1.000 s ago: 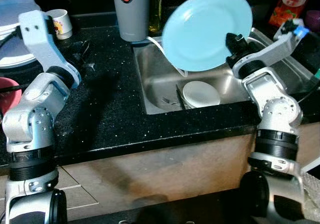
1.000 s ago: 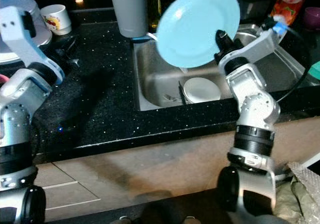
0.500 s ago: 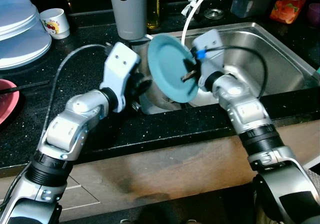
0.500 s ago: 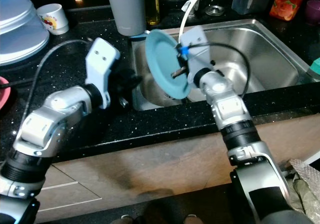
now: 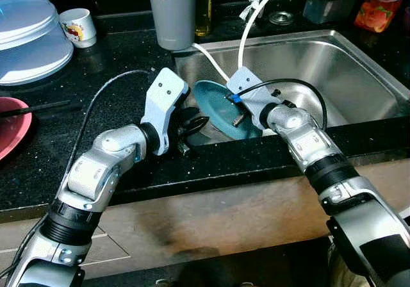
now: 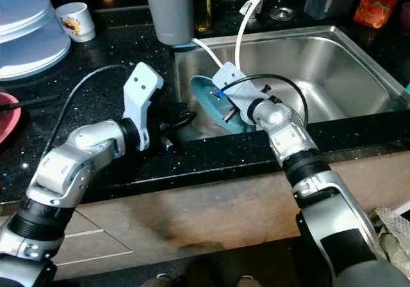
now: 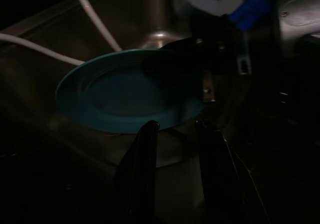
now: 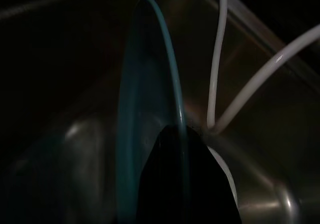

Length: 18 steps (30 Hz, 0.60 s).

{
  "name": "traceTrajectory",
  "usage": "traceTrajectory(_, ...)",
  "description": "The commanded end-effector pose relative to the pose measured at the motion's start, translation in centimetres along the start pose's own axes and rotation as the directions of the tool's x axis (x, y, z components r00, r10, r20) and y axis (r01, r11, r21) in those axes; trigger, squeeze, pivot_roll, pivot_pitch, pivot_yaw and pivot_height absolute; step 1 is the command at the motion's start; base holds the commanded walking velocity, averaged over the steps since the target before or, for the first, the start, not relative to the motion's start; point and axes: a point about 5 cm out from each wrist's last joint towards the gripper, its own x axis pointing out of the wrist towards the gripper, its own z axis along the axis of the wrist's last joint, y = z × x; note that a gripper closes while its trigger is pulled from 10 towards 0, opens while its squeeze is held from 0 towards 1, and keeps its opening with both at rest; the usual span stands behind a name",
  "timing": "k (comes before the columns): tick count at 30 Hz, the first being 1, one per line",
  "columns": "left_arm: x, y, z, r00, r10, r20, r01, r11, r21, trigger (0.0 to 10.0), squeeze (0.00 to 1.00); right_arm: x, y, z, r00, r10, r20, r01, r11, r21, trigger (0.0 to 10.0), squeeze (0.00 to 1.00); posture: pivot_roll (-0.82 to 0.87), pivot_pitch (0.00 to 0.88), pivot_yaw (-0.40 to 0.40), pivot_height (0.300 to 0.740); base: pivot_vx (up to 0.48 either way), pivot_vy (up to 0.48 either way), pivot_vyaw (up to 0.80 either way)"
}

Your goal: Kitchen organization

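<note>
On the black speckled counter point(image 5: 115, 63), the steel sink point(image 5: 333, 75) holds the teal plate point(image 5: 221, 107) tilted, pinched at its rim by the right gripper point(image 5: 240, 115). The left gripper point(image 5: 192, 125) hovers at the sink's edge near the plate, fingers parted around nothing.

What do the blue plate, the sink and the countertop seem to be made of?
Blue plate: probably glazed ceramic or melamine; smooth, evenly coloured, thin rim.
Sink: stainless steel, brushed; grey metallic sheen with soft reflections.
Countertop: likely polished granite or engineered stone; black with glittering speckles.
</note>
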Motion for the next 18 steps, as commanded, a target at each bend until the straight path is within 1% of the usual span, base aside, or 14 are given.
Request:
traceTrajectory(1, -0.09, -0.19, -0.85, 0.999, -0.025, -0.046, 0.025, 1.0, -0.004, 10.0, 0.0, 0.06, -0.5, 0.52, 1.0, -0.005, 0.008, 0.005, 1.0, -0.016, 10.0, 0.0, 0.03, 0.113, 0.045, 0.74, 0.0, 0.0, 0.0)
traceTrajectory(10, 0.16, -0.18, -1.28, 0.997, -0.025, -0.073, 0.024, 1.0, -0.002, 10.0, 0.0, 0.19, -0.36, 0.13, 1.0, 0.022, -0.011, -0.022, 1.0, 0.011, 10.0, 0.0, 0.03, 0.11, 0.048, 0.74, 0.0, 0.0, 0.0)
traceTrajectory(11, 0.18, -0.07, -1.29, 0.997, -0.019, -0.075, 0.019, 1.0, -0.003, 10.0, 0.0, 0.23, -0.31, 0.09, 1.0, 0.028, -0.012, -0.027, 0.999, 0.017, 10.0, 1.0, 0.03, 0.11, 0.048, 0.74, 0.0, 0.0, 0.0)
traceTrajectory(17, 0.11, 0.13, -1.25, 0.997, -0.007, -0.075, 0.007, 1.0, -0.001, 10.0, 0.0, 0.3, -0.36, 0.11, 1.0, 0.014, -0.014, -0.013, 1.0, 0.002, 10.0, 1.0, 0.03, 0.111, 0.046, 0.74, 0.0, 0.0, 0.0)
traceTrajectory(18, 0.1, 0.18, -1.23, 0.997, -0.003, -0.075, 0.003, 1.0, -0.001, 10.0, 0.0, 0.32, -0.42, 0.14, 1.0, 0.005, -0.014, -0.005, 1.0, -0.002, 10.0, 0.15, 0.03, 0.112, 0.045, 0.74, 0.0, 0.0, 0.0)
